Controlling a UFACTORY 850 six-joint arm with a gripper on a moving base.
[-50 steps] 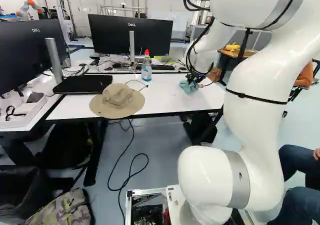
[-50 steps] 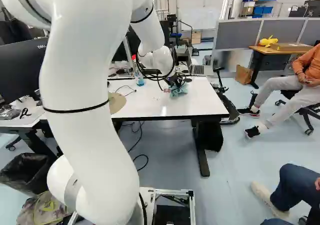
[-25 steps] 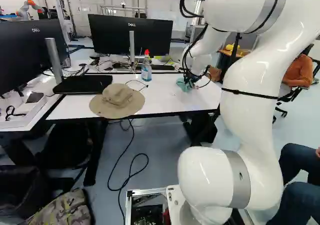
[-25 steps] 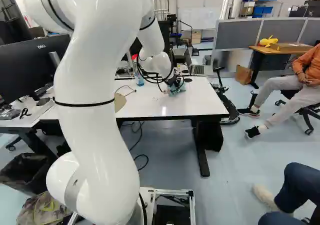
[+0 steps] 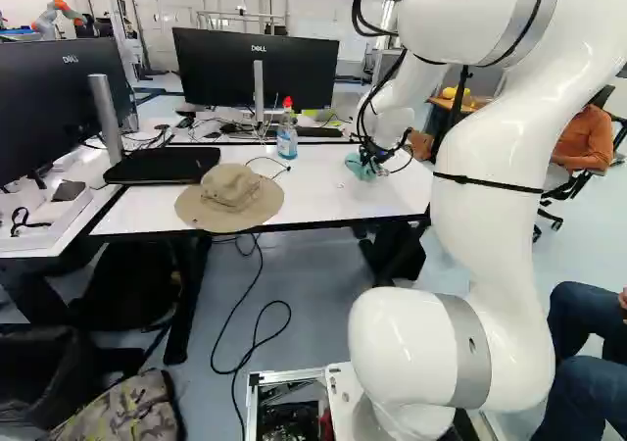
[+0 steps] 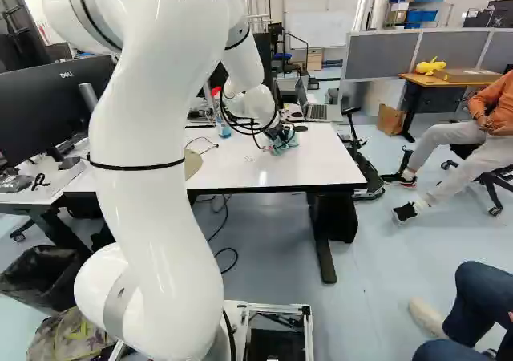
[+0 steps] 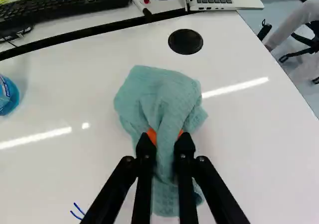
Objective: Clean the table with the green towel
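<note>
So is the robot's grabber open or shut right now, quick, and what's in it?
Gripper: closed, holding a bunched fold of the green towel.

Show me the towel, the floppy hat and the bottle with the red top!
Towel [image 7: 158, 90], wrist view: on the wide part beyond the gripped fold.
Hat [image 5: 231, 183], left base view: on its crown.
Bottle [image 5: 286, 142], left base view: on its body, below the red top.

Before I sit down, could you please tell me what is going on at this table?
The robot arm appears to be cleaning the white table with a green towel, pinched in its gripper. The bunched towel rests on the tabletop. Blue marks nearby are not yet wiped off; a hat and a bottle sit there too.
</note>
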